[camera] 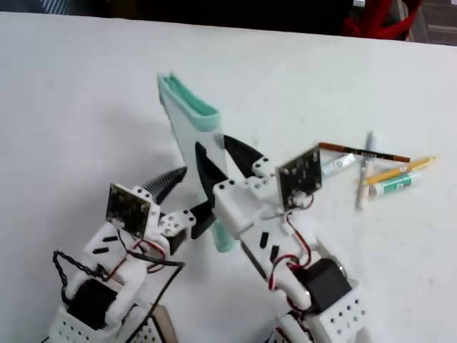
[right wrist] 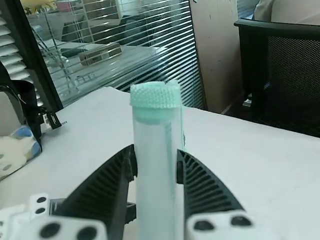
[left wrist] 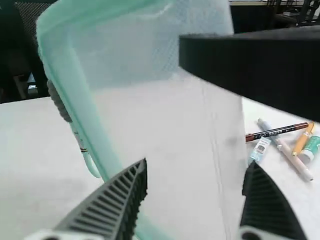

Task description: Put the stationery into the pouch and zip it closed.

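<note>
While my right gripper (right wrist: 155, 152) is clenched on the pouch (right wrist: 154, 125), pinching its broad faces so it stands on edge on the table (camera: 86, 86), my left gripper (left wrist: 196, 167) is released, its fingers spread to either side of the pouch's broad face; I cannot tell whether they touch it. The stationery (camera: 375, 168) lies in a loose bundle well apart, on the right arm's side, its long axes running mostly across the table. My free left arm is the farther one, so I judge that reach to be the awkward part.
</note>
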